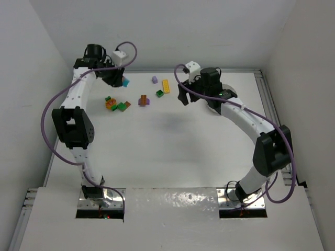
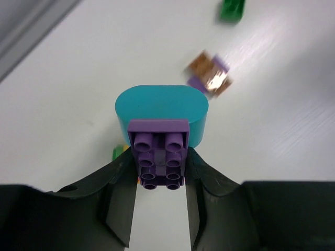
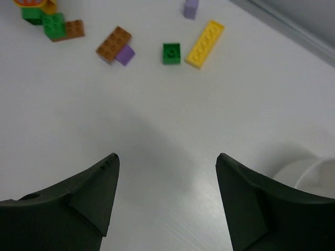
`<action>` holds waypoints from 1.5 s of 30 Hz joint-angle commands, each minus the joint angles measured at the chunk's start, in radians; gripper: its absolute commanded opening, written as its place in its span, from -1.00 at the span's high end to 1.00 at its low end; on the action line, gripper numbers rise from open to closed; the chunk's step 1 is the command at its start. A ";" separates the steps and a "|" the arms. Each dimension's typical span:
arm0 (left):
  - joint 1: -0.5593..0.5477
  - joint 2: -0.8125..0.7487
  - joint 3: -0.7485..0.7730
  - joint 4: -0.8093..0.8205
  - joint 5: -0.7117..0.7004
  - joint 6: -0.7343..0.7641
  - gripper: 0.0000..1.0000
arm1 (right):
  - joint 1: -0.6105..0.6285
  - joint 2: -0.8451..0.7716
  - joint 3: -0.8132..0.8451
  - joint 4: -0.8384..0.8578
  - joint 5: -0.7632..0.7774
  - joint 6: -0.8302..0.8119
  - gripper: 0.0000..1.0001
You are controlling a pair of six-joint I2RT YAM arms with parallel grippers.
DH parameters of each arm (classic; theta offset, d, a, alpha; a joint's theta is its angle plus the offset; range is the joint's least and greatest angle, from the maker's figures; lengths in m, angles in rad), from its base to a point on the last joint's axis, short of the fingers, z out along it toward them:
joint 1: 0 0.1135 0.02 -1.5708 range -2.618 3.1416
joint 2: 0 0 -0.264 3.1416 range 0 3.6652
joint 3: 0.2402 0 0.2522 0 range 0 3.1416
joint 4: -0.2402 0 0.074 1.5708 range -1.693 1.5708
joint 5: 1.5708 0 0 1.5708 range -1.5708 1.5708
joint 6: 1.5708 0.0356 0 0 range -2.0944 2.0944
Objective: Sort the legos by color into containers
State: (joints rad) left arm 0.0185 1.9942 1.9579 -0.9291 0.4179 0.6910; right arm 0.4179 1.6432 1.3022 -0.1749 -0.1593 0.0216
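One studded purple brick (image 2: 158, 157) — smooth teal oval (image 2: 161, 107) behind (touching) — in L gripper (image 2: 159, 166).

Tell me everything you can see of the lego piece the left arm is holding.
The lego piece is two glossy plastic bricks joined: a teal one with rounded ends and a smaller purple one, its round knobs facing the camera. The left end effector pinches the purple brick's sides, apparently above the table.
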 commanded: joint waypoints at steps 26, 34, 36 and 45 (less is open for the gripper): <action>-0.181 0.015 0.076 0.027 0.519 -0.406 1.00 | 0.199 0.239 0.144 0.434 -0.003 -0.431 -0.36; -0.190 0.012 0.053 0.001 0.492 -0.401 1.00 | 0.199 0.260 0.181 0.443 -0.051 -0.402 -0.02; -0.190 0.011 0.044 0.004 0.495 -0.409 1.00 | 0.199 0.260 0.183 0.446 -0.066 -0.393 0.01; -0.186 0.006 0.058 0.019 0.429 -0.423 1.00 | 0.194 0.204 0.105 0.416 -0.039 -0.368 1.00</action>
State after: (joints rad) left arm -0.1585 2.0243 2.0022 -0.9298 0.8745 0.2516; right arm 0.6140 1.9057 1.4200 0.2211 -0.2081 -0.3832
